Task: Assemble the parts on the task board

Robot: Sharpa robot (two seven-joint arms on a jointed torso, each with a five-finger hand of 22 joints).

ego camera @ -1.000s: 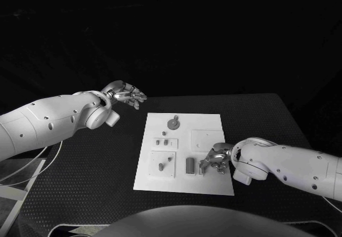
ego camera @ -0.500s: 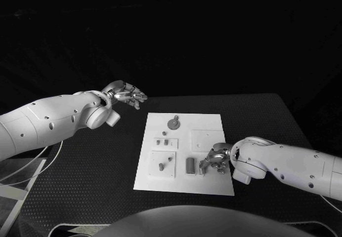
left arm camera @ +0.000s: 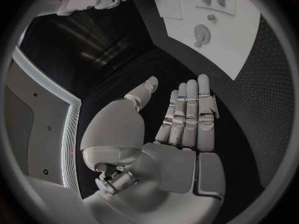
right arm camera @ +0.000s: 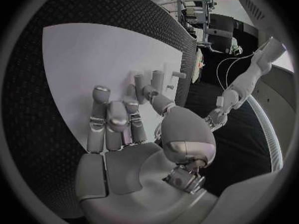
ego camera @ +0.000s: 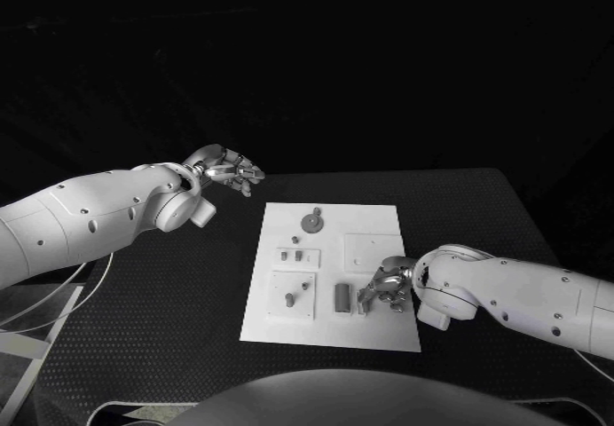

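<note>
Right hand (ego camera: 388,288) nearer, fingers closed on a grey part just beside the grey part (ego camera: 342,297) lying flat; left hand (ego camera: 231,169) released, off the task board (ego camera: 371,217).

1. The task board (ego camera: 371,226) is a smooth, matt white plate.
2. The table (ego camera: 486,213) has a black, finely dimpled, rough-looking surface.
3. The left hand (ego camera: 228,169) and right hand (ego camera: 388,286) look like polished silver metal with a soft sheen.
4. Both arms wear glossy white shells that look like plastic.
5. The parts (ego camera: 341,297) look dull grey.
</note>
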